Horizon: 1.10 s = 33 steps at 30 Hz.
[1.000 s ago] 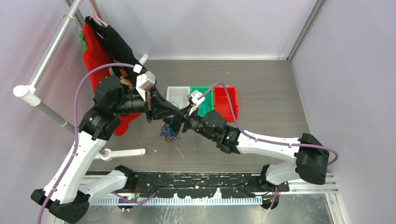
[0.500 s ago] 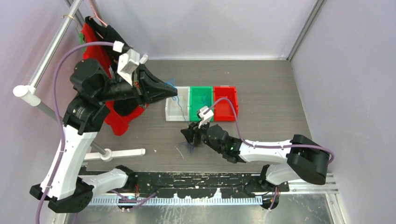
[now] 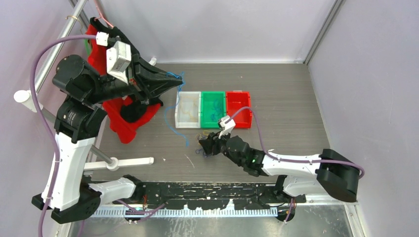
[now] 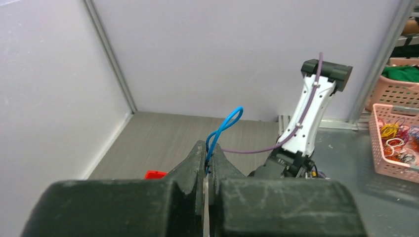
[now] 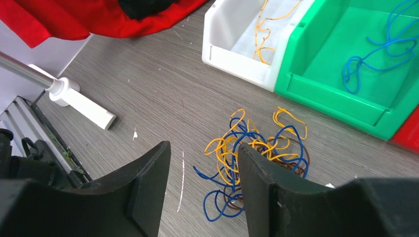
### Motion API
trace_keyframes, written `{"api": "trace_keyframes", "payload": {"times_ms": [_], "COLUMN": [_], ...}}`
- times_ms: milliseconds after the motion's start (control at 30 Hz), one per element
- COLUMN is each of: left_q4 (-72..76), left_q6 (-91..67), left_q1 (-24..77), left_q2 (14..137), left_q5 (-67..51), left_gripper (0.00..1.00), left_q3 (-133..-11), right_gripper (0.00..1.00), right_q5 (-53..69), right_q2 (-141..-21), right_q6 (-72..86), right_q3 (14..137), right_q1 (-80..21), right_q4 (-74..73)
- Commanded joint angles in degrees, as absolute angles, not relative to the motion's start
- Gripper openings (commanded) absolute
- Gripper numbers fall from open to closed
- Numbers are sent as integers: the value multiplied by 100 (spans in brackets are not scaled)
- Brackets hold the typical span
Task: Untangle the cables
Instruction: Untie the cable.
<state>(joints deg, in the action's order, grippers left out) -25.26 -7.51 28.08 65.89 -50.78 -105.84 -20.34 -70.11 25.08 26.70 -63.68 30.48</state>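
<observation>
Left gripper [image 3: 179, 85] is clenched on one blue cable [image 4: 225, 126], pinched near its upper end; a short loop sticks out past the fingertips in the left wrist view. The gripper sits high above the table, so the rest of the strand hangs down from its tips without reaching the table well below. Judged reason for the height: a long strand only slides out of the pile if its whole length is drawn up and away. The hanging tail ends near the right gripper [image 3: 206, 147], on its left-arm side, and looks separate from the pile

Right gripper [image 5: 202, 153] has its jaws parted with nothing between them. It is low over the tangle [image 5: 257, 145] of blue, yellow-orange and dark cables, which lies on the table just under and ahead of its fingertips, mostly by its right finger. Likely it is parked there to hold the pile down or take the next strand; contact with the pile cannot be told

Just beyond the right gripper's tips sit the white bin [image 5: 237, 57] with yellow strands and the green bin [image 5: 331, 98] with blue ones, and the red bin [image 3: 239, 109] further to its right. Sorting looks colour-coded, so the held blue cable probably goes in the green bin
</observation>
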Motion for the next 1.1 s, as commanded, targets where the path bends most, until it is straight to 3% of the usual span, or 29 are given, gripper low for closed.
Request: {"api": "trace_keyframes", "payload": {"times_ms": [0, 233, 533, 833, 1067], "left_q4": [-2506, -2422, -2113, -1947, -1908], "left_q6": [-453, -282, -141, 84, 332], "left_q1": [2830, 2834, 2913, 3006, 3014], "left_q2": [6576, 6422, 7145, 8722, 9680], "left_q5": [-4856, -4846, -4903, -4778, -4660], "left_gripper": [0, 0, 0, 0, 0], "left_q3": [-10606, -9615, -9133, -9869, -10404], "right_gripper": [60, 74, 73, 72, 72], "right_q5": [-2232, -2387, -3603, -4396, -4093], "right_q2": [-6352, -5367, -5395, -5248, -4816], "right_q6": [2636, 2146, 1595, 2300, 2714], "right_q3": [2790, 3572, 4775, 4582, 4151], "right_q1": [-6381, -6376, -6092, -5288, -4536], "right_q4": [2984, 2015, 437, -366, -670]}}
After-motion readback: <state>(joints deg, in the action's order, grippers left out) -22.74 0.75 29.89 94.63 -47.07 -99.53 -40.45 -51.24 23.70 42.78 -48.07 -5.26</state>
